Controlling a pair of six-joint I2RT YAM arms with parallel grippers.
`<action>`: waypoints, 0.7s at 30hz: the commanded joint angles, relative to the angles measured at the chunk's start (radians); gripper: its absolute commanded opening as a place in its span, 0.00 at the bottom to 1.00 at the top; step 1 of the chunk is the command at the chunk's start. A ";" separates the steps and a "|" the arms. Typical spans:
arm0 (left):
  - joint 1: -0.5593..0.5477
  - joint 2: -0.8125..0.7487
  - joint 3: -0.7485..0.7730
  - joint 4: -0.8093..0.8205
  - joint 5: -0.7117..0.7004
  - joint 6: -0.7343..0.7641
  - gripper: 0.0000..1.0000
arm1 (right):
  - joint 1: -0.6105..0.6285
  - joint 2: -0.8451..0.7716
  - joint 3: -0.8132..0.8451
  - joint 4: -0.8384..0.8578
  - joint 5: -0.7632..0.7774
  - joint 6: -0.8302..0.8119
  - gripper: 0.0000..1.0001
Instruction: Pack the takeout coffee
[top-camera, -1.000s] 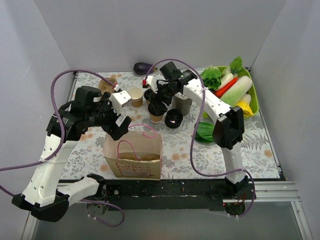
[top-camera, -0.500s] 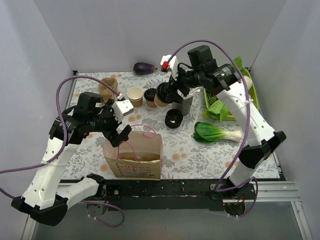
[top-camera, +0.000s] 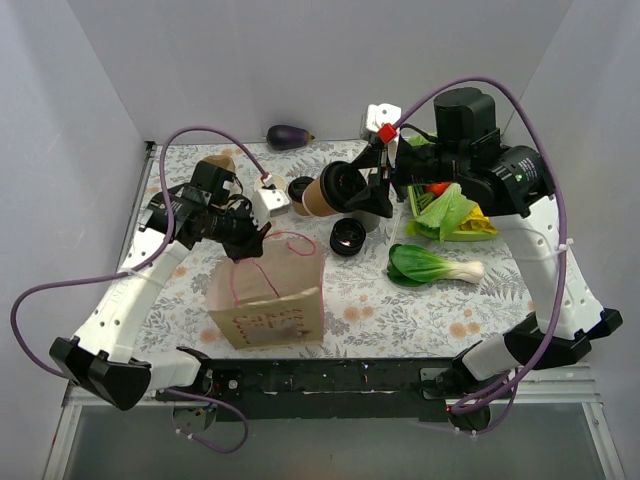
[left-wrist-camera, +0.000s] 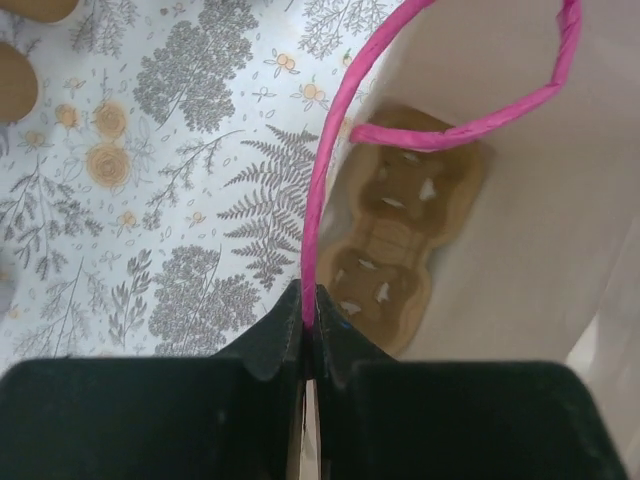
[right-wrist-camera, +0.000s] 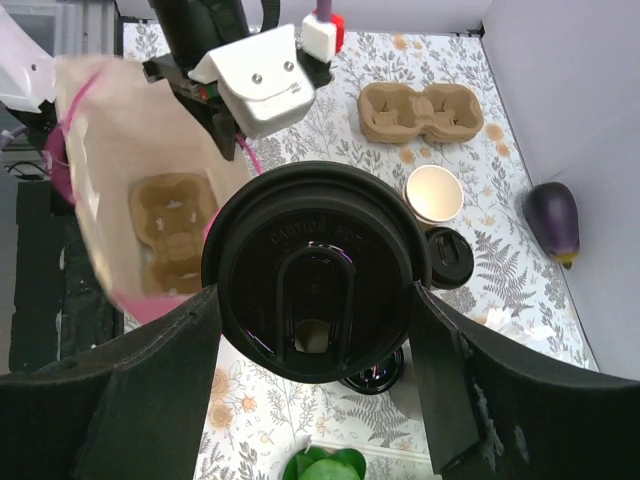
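Observation:
The takeout coffee, a kraft cup with a black lid, hangs above the table's middle, tipped on its side. My right gripper is shut on it, one finger on each side of the lid's rim. The paper bag stands open at the front left. A moulded-pulp cup carrier lies on its floor. My left gripper is shut on the bag's pink handle and holds it up at the bag's back left corner.
A second pulp carrier, an open paper cup and a smaller kraft cup with a black lid sit behind the bag. A black camera lens, a bok choy, a green tray of vegetables and an eggplant are around.
My left gripper went from open beside the bag to shut on its pink handle. The right arm rose from the table with the coffee and tipped it sideways.

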 joint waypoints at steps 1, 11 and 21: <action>0.004 -0.024 0.161 -0.074 -0.100 -0.034 0.00 | 0.017 0.009 0.043 0.012 -0.061 -0.013 0.01; -0.025 -0.061 0.187 -0.113 -0.257 -0.042 0.00 | 0.119 -0.008 -0.141 0.157 -0.063 -0.155 0.01; -0.025 -0.073 0.080 -0.055 -0.226 -0.083 0.00 | 0.307 0.028 -0.186 0.231 0.050 -0.267 0.01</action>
